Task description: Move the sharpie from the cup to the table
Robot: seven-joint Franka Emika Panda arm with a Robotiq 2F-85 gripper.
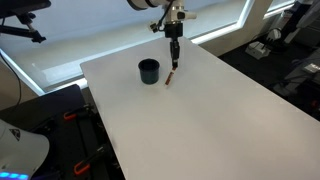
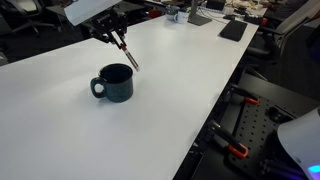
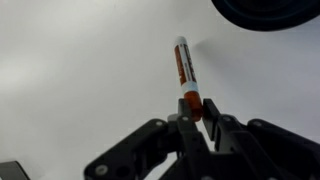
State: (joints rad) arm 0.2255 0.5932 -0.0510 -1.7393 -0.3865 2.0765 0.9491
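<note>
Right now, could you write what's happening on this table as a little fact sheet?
hand: shut on one end of the sharpie
sharpie: out of the cup, held tilted over the table, its free end pointing down
cup: black, upright on the table, beside the sharpie and apart from it
table: plain white
contact: cannot tell whether the sharpie's free end touches the table
left to do: the sharpie is not yet released onto the table

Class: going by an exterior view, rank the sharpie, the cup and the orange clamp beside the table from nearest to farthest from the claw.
1. The sharpie: gripped in the claw itself.
2. The cup: standing on the table, just beside the sharpie.
3. The orange clamp: past the table's edge, low in the exterior view.
</note>
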